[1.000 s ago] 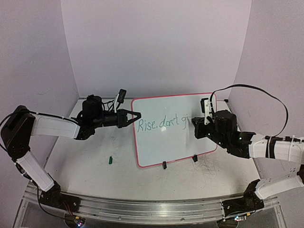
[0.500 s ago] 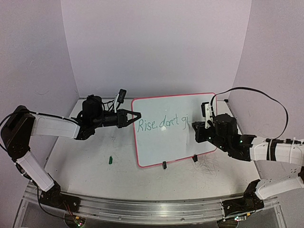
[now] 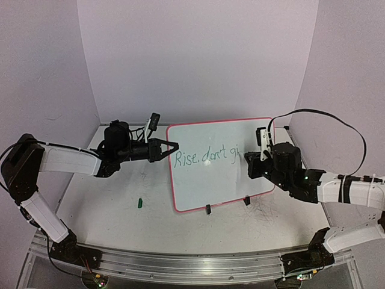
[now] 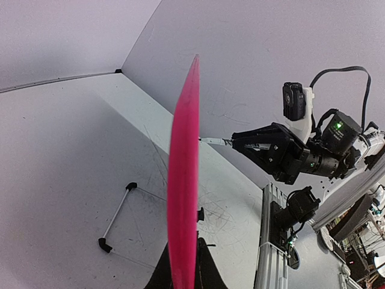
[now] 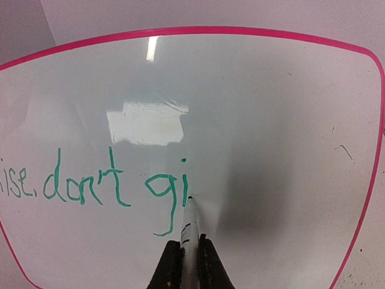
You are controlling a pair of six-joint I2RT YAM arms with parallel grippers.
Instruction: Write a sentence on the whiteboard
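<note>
The whiteboard (image 3: 219, 162) stands tilted on two small black feet, its pink frame all round. Green writing on it reads "Rise, don't gi" (image 5: 114, 183). My left gripper (image 3: 173, 146) is shut on the board's left edge; in the left wrist view the pink edge (image 4: 183, 180) runs up from between the black fingers (image 4: 204, 268). My right gripper (image 3: 248, 164) is shut on a white marker (image 5: 189, 232), whose tip touches the board just right of the "i". The right arm shows past the board's edge in the left wrist view (image 4: 283, 153).
A small green marker cap (image 3: 139, 203) lies on the table left of the board. A thin white rod with black ends (image 4: 115, 218) lies on the table behind the board. The lilac walls close in on three sides. The metal rail (image 3: 180, 265) runs along the near edge.
My right gripper has shifted a little right, and the "i" already stood after the "g". The left gripper and the board have not moved.
</note>
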